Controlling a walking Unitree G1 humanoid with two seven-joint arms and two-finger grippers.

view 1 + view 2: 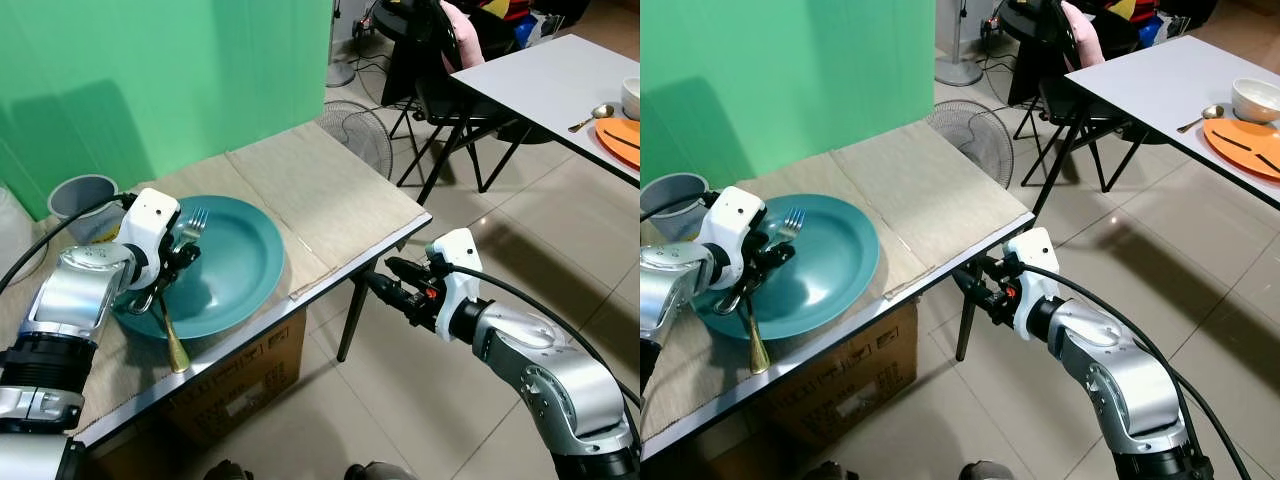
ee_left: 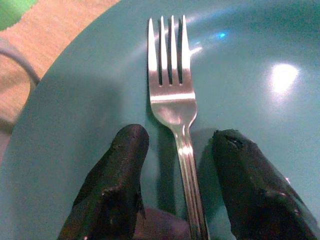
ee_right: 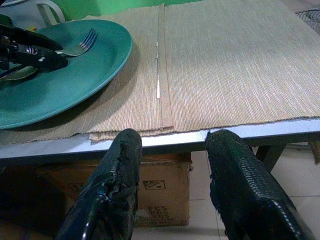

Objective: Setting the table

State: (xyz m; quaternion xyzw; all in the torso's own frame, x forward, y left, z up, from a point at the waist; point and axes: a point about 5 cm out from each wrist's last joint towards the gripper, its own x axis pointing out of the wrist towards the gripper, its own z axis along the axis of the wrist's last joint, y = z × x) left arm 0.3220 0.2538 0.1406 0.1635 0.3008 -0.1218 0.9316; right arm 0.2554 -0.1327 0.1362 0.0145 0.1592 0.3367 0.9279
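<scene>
A teal plate [image 1: 240, 270] sits on the beige mat at the table's left. A silver fork [image 2: 171, 90] points its tines over the plate's inside, and a gold-ended handle [image 1: 177, 350] sticks out past the near rim. My left gripper [image 1: 178, 250] hovers at the plate's left rim, open, with the fork's neck between the fingers [image 2: 120, 170] and a gap on both sides. Under it a rounded metal piece [image 1: 140, 300] lies on the rim, perhaps a spoon. My right gripper [image 1: 390, 280] is open and holds nothing, just off the table's right front corner, over the floor.
A grey cup [image 1: 80, 198] stands behind the plate. A cardboard box [image 1: 240, 385] sits under the table. Beyond the table stand a floor fan [image 1: 360, 130] and a black chair [image 1: 440, 90]. A white table [image 1: 560, 80] at back right carries an orange plate [image 1: 622, 140], a spoon and a bowl.
</scene>
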